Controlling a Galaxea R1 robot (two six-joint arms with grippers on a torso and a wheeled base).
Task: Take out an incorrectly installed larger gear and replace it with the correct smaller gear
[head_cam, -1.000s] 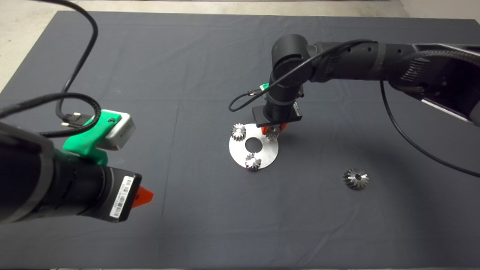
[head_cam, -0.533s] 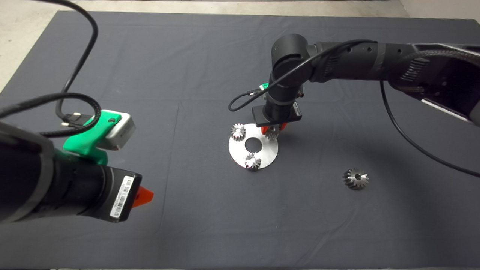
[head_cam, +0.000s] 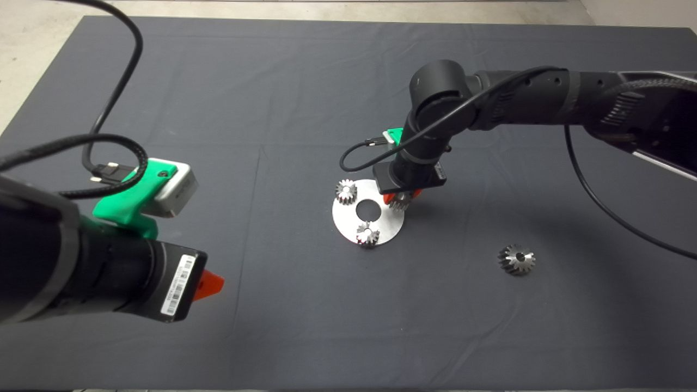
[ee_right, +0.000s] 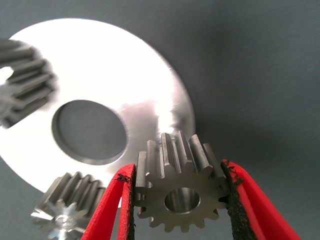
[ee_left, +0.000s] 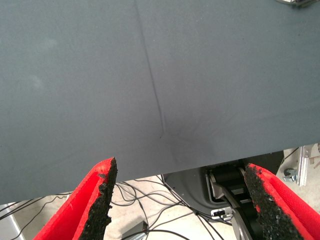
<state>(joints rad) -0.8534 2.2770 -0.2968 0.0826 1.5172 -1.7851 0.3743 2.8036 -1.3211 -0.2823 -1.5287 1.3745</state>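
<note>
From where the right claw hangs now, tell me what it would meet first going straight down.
The right claw, shut on the smaller gear, points down at the round metal plate's edge. The gear would likely meet that edge or the mat beside it first; depth is unclear.

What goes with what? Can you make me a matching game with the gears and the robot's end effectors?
Things:
1. larger gear
2. smaller gear
3. left end effector
4. round metal plate

Places or states:
A. open, holding nothing, over the mat's edge
B. lying flat with two small gears on it
C. alone on the mat, away from the plate
D. pinched by the right end effector at the plate's rim

Pairs: 1-C, 2-D, 3-A, 4-B
</note>
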